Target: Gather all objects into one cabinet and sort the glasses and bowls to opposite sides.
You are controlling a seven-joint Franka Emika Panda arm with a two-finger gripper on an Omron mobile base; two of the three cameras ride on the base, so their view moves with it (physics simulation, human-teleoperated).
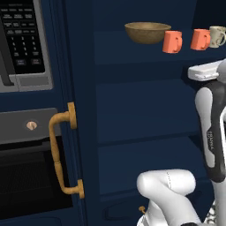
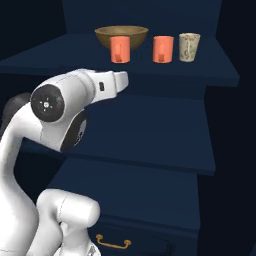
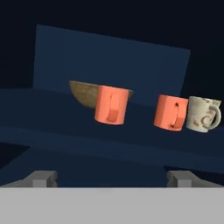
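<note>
On the cabinet's upper shelf (image 2: 75, 50), the bowl (image 2: 121, 35) sits leftmost and farther back, with three cups (image 2: 163, 49) in a row to its right.

Arm raised, elbow bent; fingers (image 3: 43, 178) spread wide apart, holding nothing

A navy shelf (image 3: 52, 113) carried an olive-brown bowl (image 3: 83, 94) at left; a coral cup (image 3: 113, 105) stood in front of its right side; a second coral cup (image 3: 170, 113) and a cream cup (image 3: 202, 114) stood together further right; the gripper (image 3: 111, 178) fingertips (image 3: 41, 178) sat wide apart below.
</note>
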